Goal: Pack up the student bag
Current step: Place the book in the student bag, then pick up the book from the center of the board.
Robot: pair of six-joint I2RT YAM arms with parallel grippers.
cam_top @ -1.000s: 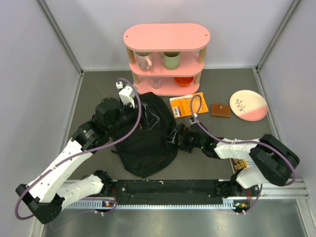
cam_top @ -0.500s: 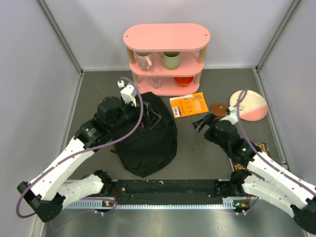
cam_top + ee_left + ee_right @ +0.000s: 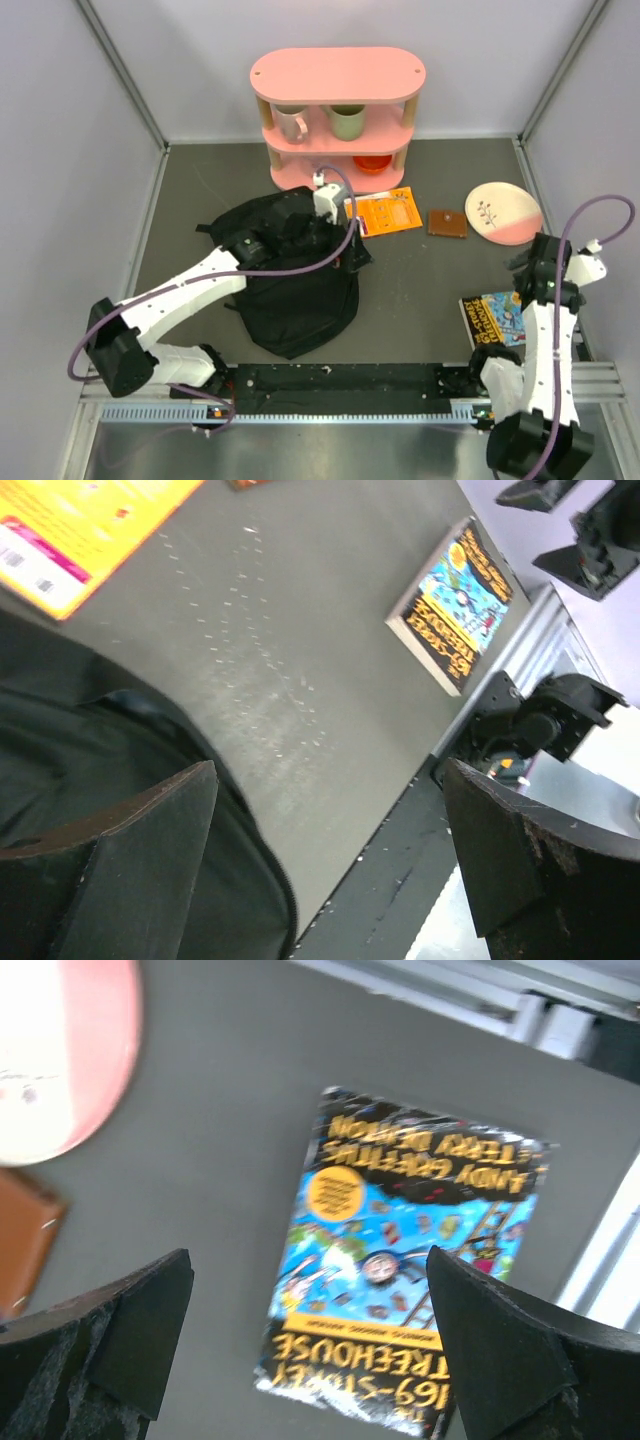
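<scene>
The left pincer (image 3: 352,252) hangs spread over the edge of the backpack (image 3: 300,300), seemingly not touching it; the right pincer (image 3: 527,268) gapes wide above a book (image 3: 497,318), well apart from it

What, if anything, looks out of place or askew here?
Nothing is spilled or broken. The student bag lies collapsed and wrinkled, the orange booklet sits askew by the pink shelf, and the book lies slightly crooked.
</scene>
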